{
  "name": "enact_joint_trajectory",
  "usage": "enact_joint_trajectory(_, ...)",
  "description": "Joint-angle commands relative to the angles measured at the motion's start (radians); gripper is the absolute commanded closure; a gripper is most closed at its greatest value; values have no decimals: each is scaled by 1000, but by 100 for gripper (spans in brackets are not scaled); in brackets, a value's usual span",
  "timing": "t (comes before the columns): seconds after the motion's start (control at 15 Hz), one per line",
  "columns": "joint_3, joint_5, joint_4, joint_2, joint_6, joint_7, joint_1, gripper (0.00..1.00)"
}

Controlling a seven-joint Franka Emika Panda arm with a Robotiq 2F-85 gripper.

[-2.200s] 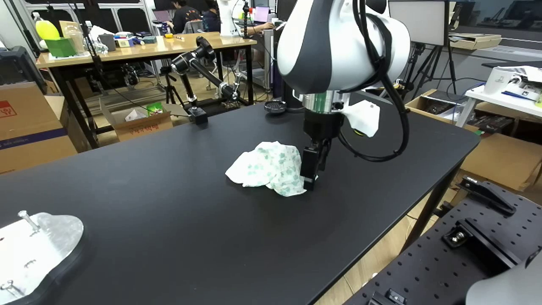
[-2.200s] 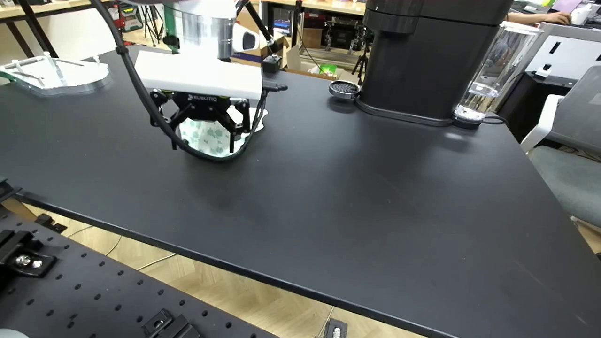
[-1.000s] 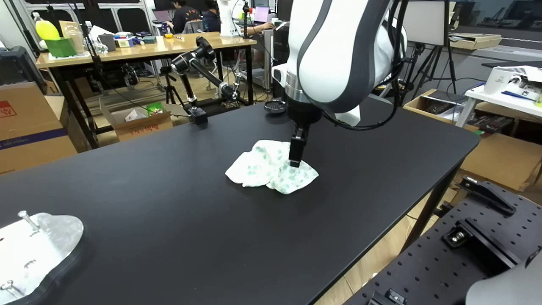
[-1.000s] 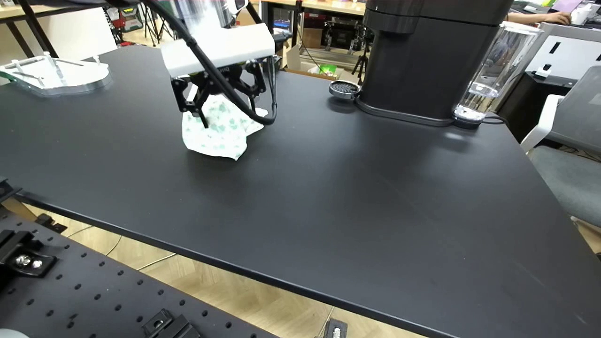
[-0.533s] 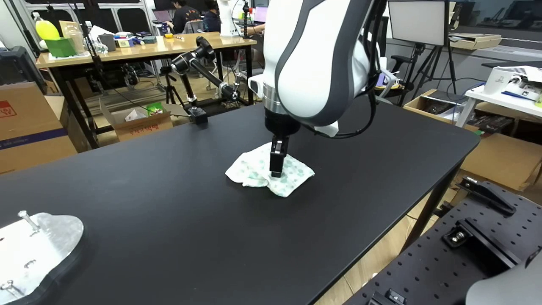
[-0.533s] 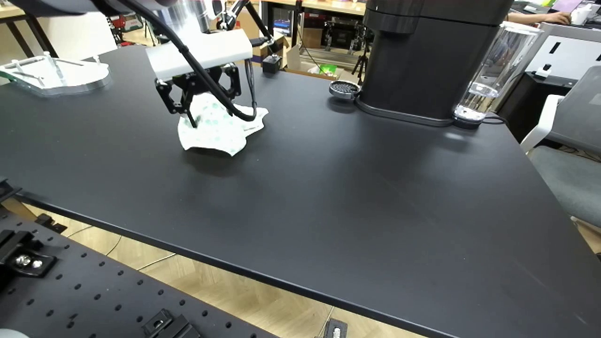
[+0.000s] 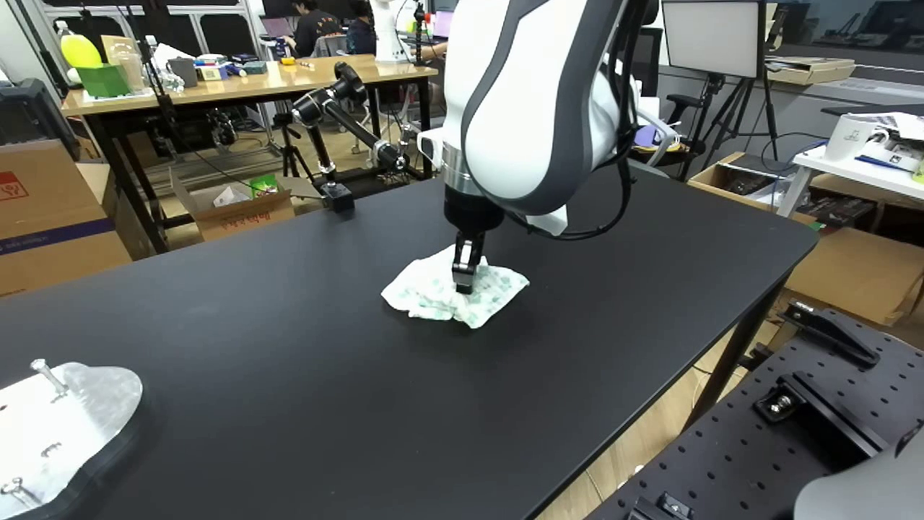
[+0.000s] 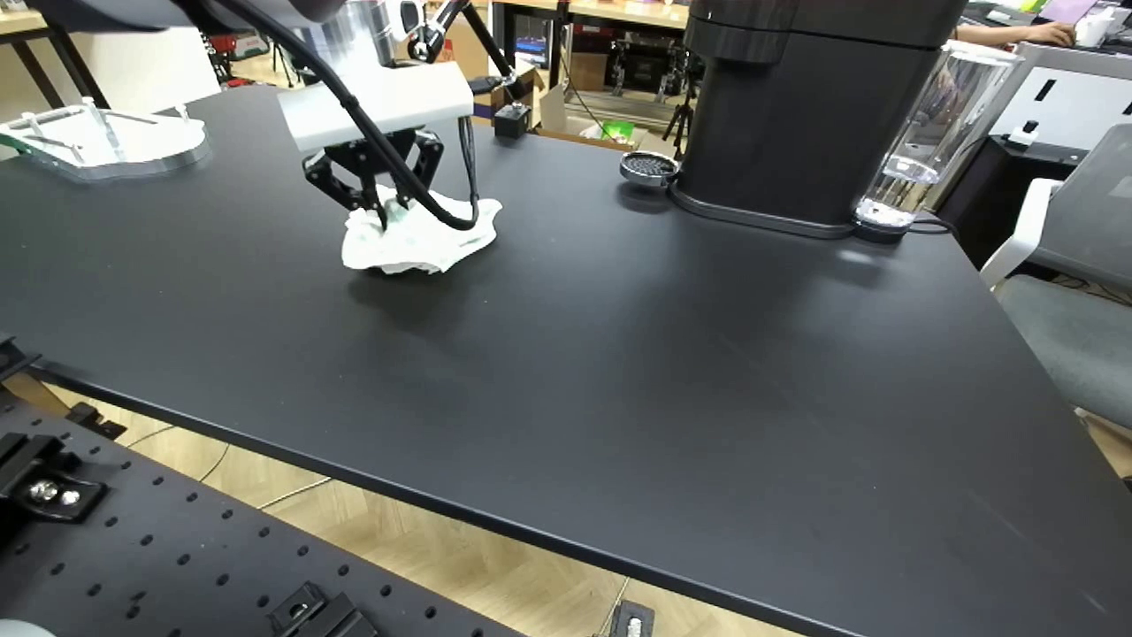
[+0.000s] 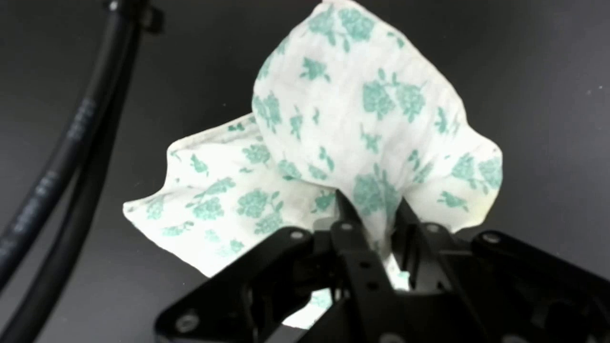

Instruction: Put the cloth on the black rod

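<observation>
The cloth, white with green flowers, lies crumpled on the dark table in both exterior views (image 7: 420, 290) (image 8: 442, 245). My gripper (image 7: 464, 284) points down into its middle. In the wrist view a pleated fold of the cloth (image 9: 333, 114) rises between the two black fingertips, and the gripper (image 9: 370, 194) is closed in on that fold from both sides. The edges of the cloth still spread out on the tabletop. A black rod (image 7: 354, 128), part of a jointed stand, is clamped at the far table edge; it shows behind the arm in an exterior view (image 8: 489, 49).
On the table (image 7: 289, 361) stand a tall black machine (image 8: 814, 133) and a small round grate (image 8: 648, 166) beside it. A pale plate with upright bolts (image 7: 94, 404) occupies another part. Cables (image 9: 62, 176) hang beside the gripper.
My gripper has moved across to the middle of the cloth. Its fingers have come together, gathering the cloth between them and drawing in its near corner.
</observation>
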Motion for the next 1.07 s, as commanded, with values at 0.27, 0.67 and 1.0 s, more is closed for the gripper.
enact_joint_trajectory(0.27, 100, 17, 34, -81, -126, 20, -43, 99)
enact_joint_trajectory(0.67, 115, -20, 129, -249, -379, 86, 38, 99)
enact_joint_trajectory(1.0, 124, -103, 252, -326, -527, 160, 63, 99)
